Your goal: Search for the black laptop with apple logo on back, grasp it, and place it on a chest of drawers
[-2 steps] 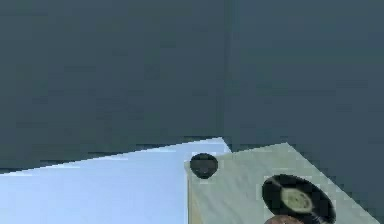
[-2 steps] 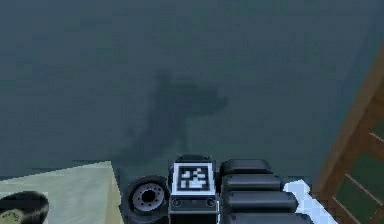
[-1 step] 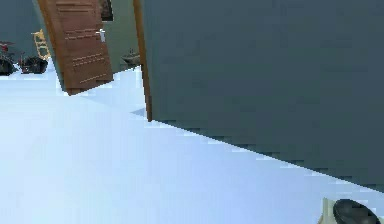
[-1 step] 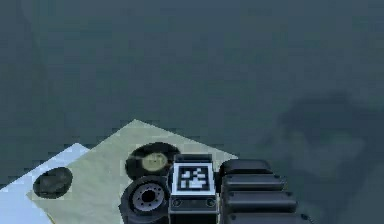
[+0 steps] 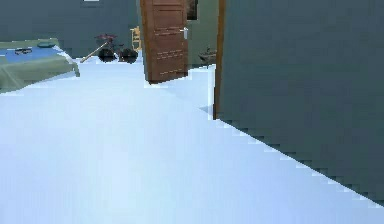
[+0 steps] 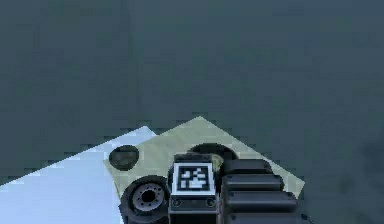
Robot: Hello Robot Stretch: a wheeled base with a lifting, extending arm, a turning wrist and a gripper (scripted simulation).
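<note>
In the arm side view the arm's dark ribbed body (image 6: 250, 190) sits low at the bottom edge, with a white square with black marks (image 6: 193, 180) at its end. Left of that square is the gripper (image 6: 148, 196), a dark rounded body whose far end I cannot make out, so I cannot tell whether it holds anything. A pale yellowish flat panel (image 6: 215, 140) lies behind it, with a dark round spot (image 6: 123, 157) at its left part.
A dark teal wall (image 5: 300, 80) runs down the forward view's right. A brown wooden door (image 5: 165, 40) stands ajar ahead. A bed (image 5: 30, 65) lies at the left, with small dark objects (image 5: 115, 52) on the floor beyond it. Pale floor (image 5: 120, 150) spreads in front.
</note>
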